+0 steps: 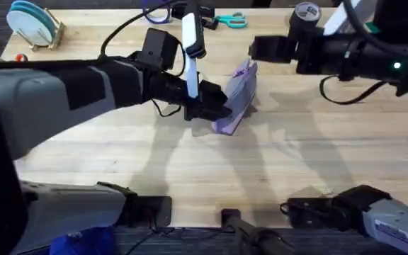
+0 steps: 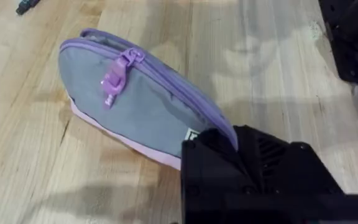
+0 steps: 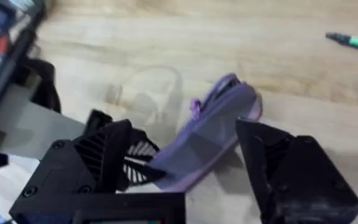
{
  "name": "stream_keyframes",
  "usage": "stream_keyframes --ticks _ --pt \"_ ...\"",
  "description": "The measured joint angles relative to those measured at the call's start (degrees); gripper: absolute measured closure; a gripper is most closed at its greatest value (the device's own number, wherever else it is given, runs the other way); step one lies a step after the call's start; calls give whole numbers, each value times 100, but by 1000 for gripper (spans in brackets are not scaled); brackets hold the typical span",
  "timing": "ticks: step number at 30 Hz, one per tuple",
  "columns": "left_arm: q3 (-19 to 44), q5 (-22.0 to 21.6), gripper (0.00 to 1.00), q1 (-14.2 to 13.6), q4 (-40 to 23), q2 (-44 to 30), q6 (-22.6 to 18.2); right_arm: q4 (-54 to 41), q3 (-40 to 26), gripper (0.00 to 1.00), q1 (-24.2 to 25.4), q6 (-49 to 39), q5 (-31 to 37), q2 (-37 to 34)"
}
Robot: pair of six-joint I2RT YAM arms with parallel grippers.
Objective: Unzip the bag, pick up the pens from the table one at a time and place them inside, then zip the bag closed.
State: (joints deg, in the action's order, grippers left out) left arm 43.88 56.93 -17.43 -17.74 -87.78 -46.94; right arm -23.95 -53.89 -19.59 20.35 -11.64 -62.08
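Jaws: the left gripper (image 1: 214, 110) is pinched onto the near end of the bag (image 1: 235, 98), its black finger (image 2: 229, 162) covering the corner by the small pale label; the right gripper (image 3: 191, 165) has its two black fingers (image 3: 104, 155) spread wide, one on each side of the pouch with a clear gap to the fabric on both sides.

Count of items: one bag, one pen (image 3: 353, 42) and one pair of teal-handled scissors (image 1: 231, 20). The bag stands on its long edge near the middle of the table (image 1: 190, 163), slightly tilted, with its zipper along the upper ridge. The zipper is partly open at the bag's far end, and a single purple zipper pull (image 2: 118, 76) hangs down the grey-lavender side panel near one end. The pen, green with a dark tip, lies flat on the wood well apart from the bag. The scissors rest near the far edge of the table. A rack of pale blue plates (image 1: 32, 23) stands at the far left corner.

Arm pose: the left arm reaches from the lower left across the table, its forearm nearly level and its gripper meeting the bag from the left side. The right arm extends high over the far right of the table, its wrist turned down toward the bag's far end.
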Motion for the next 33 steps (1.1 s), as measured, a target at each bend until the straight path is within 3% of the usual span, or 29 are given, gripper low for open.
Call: stream_keyframes --ticks 14,21,22,27,33 --pt "0 -83 958 0 -203 0 -2 -356 0 6 2 -348 52 0" --pt "0 -83 958 0 -208 2 -2 -909 -145 6 0 -1006 98 -3" --pt "0 -84 958 0 -208 1 -4 -1388 -601 6 2 -1198 159 -96" --pt "0 -85 958 0 -208 0 -2 -2164 -1663 6 0 -1536 358 -537" --pt "0 -85 958 0 -209 2 -2 -3198 -2979 6 0 -1955 457 -1542"
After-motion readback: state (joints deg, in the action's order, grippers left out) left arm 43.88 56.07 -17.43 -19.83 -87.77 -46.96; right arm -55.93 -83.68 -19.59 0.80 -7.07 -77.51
